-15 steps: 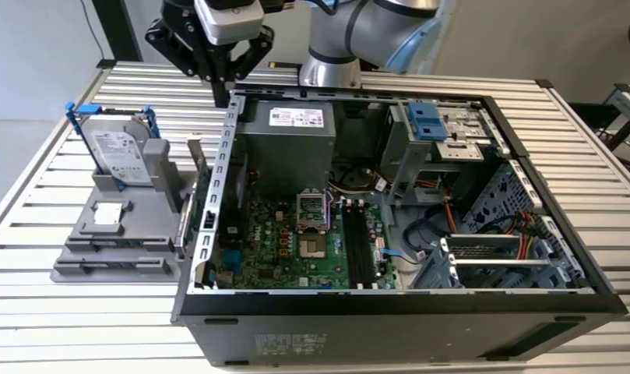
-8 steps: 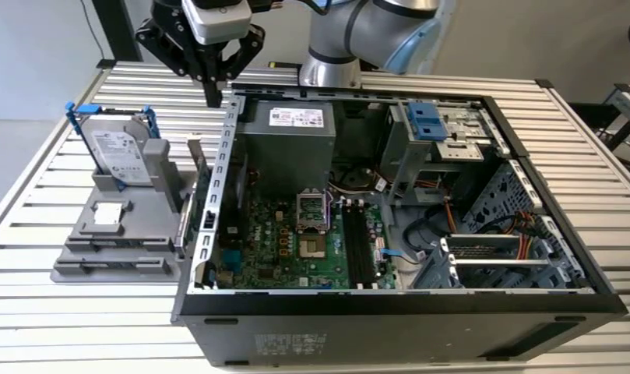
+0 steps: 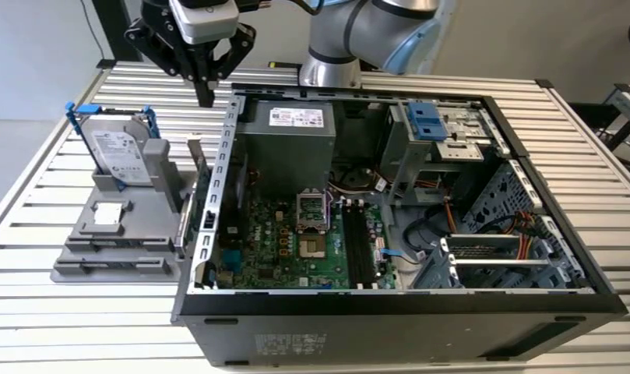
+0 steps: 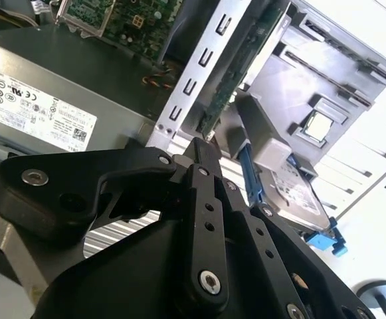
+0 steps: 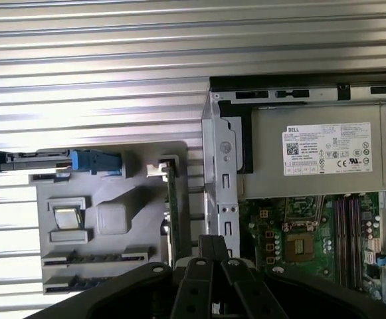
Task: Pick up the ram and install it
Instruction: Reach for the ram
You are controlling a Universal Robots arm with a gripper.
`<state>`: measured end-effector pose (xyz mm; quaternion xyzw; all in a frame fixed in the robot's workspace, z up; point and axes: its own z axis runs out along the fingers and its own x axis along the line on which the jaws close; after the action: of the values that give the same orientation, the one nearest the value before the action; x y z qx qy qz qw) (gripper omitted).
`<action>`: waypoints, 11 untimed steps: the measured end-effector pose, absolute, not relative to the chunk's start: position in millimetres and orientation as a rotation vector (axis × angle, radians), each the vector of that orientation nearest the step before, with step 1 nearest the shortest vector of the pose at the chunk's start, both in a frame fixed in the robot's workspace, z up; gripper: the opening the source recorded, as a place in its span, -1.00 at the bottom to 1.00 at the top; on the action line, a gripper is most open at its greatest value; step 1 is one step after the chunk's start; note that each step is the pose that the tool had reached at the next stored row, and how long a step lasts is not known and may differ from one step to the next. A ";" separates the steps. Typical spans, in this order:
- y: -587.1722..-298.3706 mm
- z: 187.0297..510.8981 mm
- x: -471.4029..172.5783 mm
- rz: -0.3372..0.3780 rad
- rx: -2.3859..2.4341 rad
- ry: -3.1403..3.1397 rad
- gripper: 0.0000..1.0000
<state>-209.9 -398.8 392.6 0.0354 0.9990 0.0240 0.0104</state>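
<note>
One black pincer of mine (image 3: pixel 205 100), fingers together and empty, hovering between blue-framed silver hard drive (image 3: pixel 119 152) and open black computer case (image 3: pixel 398 331)

We see the ram (image 3: pixel 117 248) as a thin, long, dark strip, standing on its long edge in a slot of the gray holder (image 3: pixel 71 274). The holder is at the exterior view's left of the open computer case (image 3: pixel 398 331), so the ram is outside the case and not yet installed. It lies level, with its length across the holder, in the slot row just beside the small square chip (image 3: pixel 107 212). In the first wrist view the ram (image 5: pixel 93 256) shows edge-on, as a narrow dark line with small notches. It seems to sit straight in its slot, but we cannot be fully sure.
</note>
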 end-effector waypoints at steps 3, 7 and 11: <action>-398.8 392.6 -213.5 0.075 0.110 3.118 -1.00; -398.8 392.7 -219.1 0.075 0.110 3.118 -1.00; -398.8 392.6 -225.2 0.075 0.111 3.118 -1.00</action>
<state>-225.2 -398.8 392.6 0.0354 0.9990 0.0240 0.0104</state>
